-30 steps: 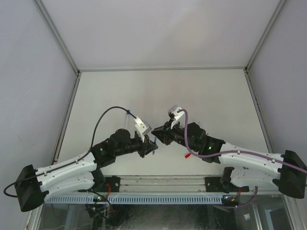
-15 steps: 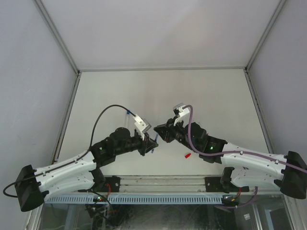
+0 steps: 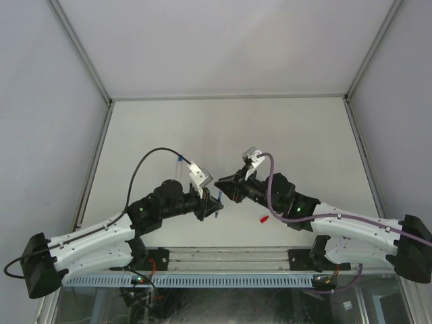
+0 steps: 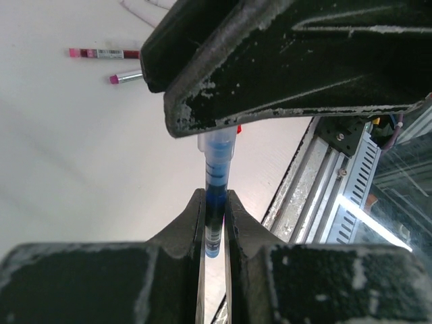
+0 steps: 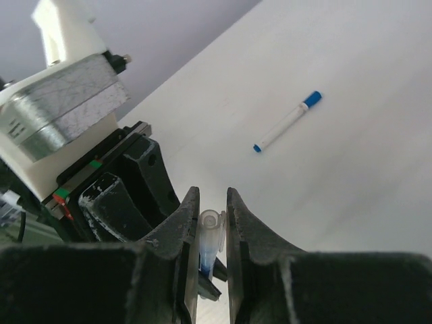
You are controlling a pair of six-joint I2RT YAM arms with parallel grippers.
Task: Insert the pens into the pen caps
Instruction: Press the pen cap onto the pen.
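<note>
The left tool (image 4: 214,202) is clamped on the dark blue end of a blue pen (image 4: 218,158). The right tool (image 5: 210,202) is clamped on its pale other end, so the pen is held between them above the surface (image 5: 351,175), its long axis running straight from one tool into the other. A second blue pen (image 5: 287,123) lies flat and slanted on the surface, and a magenta pen (image 4: 104,52) lies near a pink-tipped pen (image 4: 127,77).
</note>
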